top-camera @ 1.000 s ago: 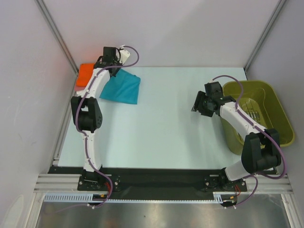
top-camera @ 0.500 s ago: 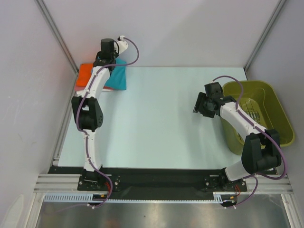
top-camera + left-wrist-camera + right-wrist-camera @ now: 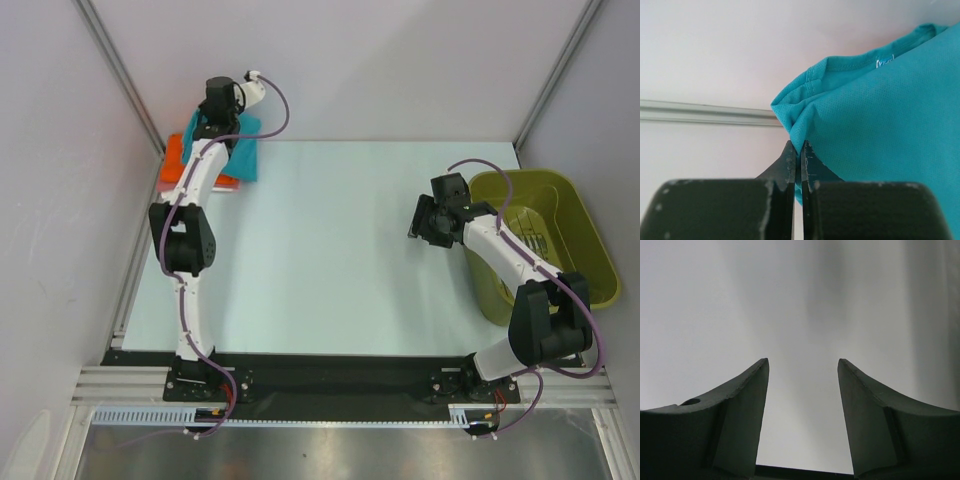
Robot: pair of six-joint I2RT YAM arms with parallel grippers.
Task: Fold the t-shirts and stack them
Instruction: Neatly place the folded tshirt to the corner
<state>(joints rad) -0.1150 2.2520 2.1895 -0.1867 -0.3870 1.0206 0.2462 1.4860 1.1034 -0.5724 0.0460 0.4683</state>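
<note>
A teal t-shirt (image 3: 243, 150) hangs folded at the far left corner, partly over a folded orange t-shirt (image 3: 172, 162) on the table. My left gripper (image 3: 798, 145) is shut on the teal t-shirt (image 3: 880, 125), pinching a fold near its collar hem, up against the back wall. In the top view the left gripper (image 3: 218, 108) sits above the orange stack. My right gripper (image 3: 802, 365) stands open with nothing between its fingers; it hovers over the table's right side (image 3: 420, 218), beside the basket.
An olive-green plastic basket (image 3: 585, 240) stands at the right edge of the table. A metal frame post (image 3: 120, 80) and the back wall close off the far left corner. The pale table surface (image 3: 330, 260) lies between the arms.
My left gripper has carried the teal t-shirt from the table's far left to back over the orange stack, lifting it toward the wall. The right arm has barely moved.
</note>
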